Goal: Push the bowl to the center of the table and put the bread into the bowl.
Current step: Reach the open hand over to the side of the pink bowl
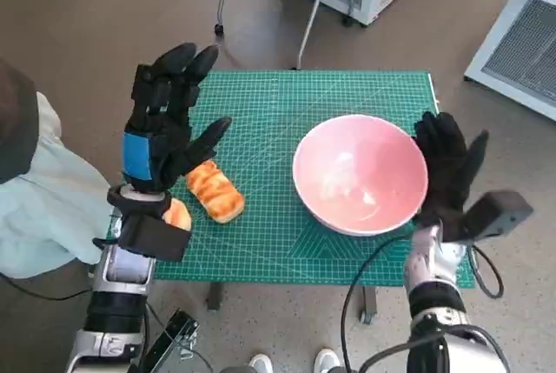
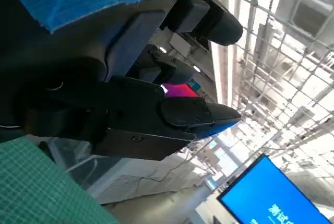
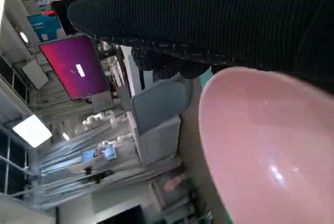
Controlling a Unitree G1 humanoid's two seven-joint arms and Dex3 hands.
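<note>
Bowl sits right of the mat's middle, empty, bread outside it.
Your right hand lies flat against the bowl's right rim, fingers spread, gripping nothing; your left hand hovers spread and empty above the bread, well left of the bowl.

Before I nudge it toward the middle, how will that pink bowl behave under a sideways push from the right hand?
The pink bowl looks smooth, glossy and thin-walled, so probably light. It should slide on the green mat, though a push high on the rim may tip it. The right hand sits beside that rim; pushing lower seems safer.
</note>
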